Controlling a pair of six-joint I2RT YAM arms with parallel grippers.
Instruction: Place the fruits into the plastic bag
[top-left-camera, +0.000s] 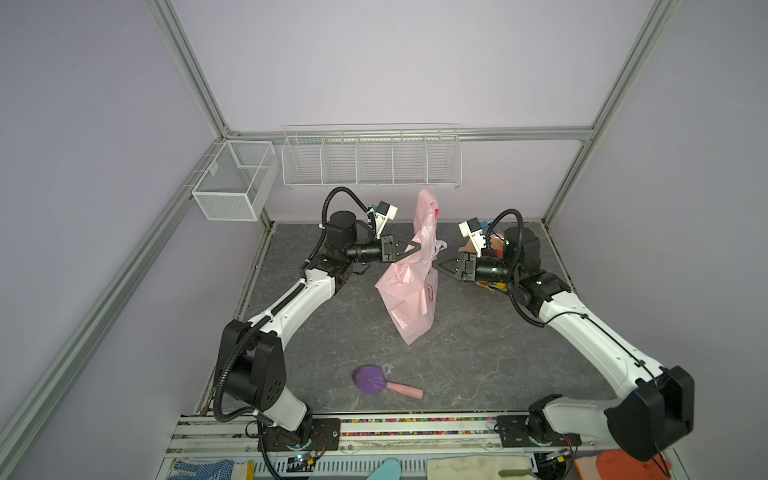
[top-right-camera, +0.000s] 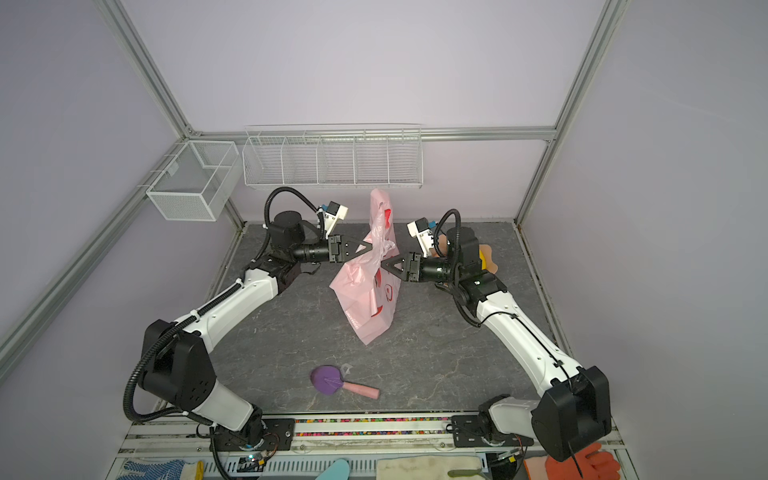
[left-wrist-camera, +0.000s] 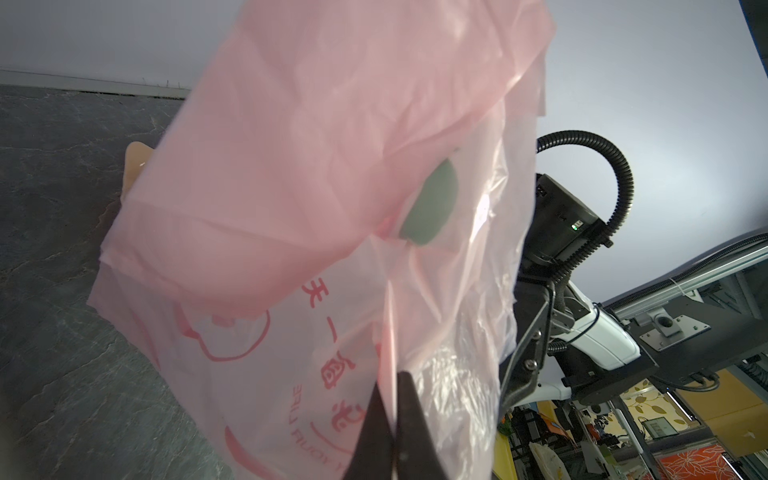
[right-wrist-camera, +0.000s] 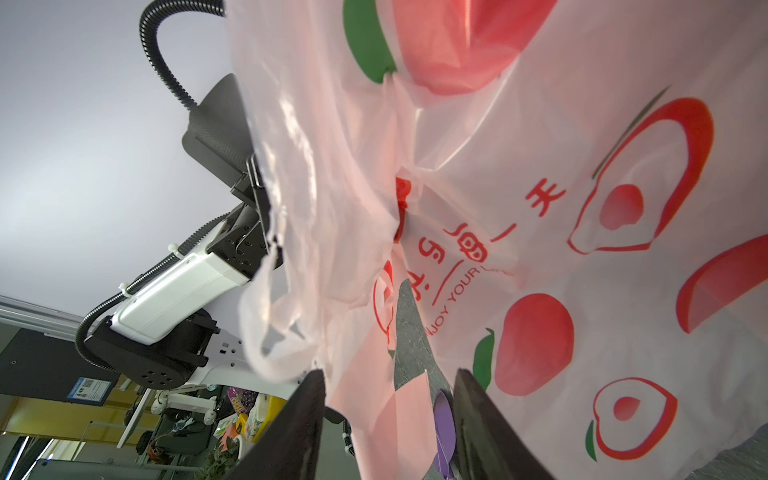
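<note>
The pale-pink plastic bag (top-left-camera: 409, 291) (top-right-camera: 368, 291) hangs upright over the middle of the table, its lower corner near the surface. My left gripper (top-left-camera: 417, 249) (left-wrist-camera: 392, 399) is shut on a fold of its upper left edge. From the right, my right gripper (top-left-camera: 436, 264) (right-wrist-camera: 386, 399) stands open at the bag's side; a loose pink fold lies between its fingers, unpinched. The bag's peach print (right-wrist-camera: 536, 345) fills the right wrist view. The fruits are mostly hidden behind my right arm; a yellow bit (top-right-camera: 482, 257) and a red-orange bit (top-left-camera: 504, 249) show.
A peach wavy-edged bowl (top-right-camera: 492, 259) (left-wrist-camera: 135, 166) sits at the back right behind my right wrist. A purple round-headed tool with a pink handle (top-left-camera: 370, 380) lies near the front. A wire rack (top-left-camera: 372, 160) and a mesh basket (top-left-camera: 232, 178) hang on the walls.
</note>
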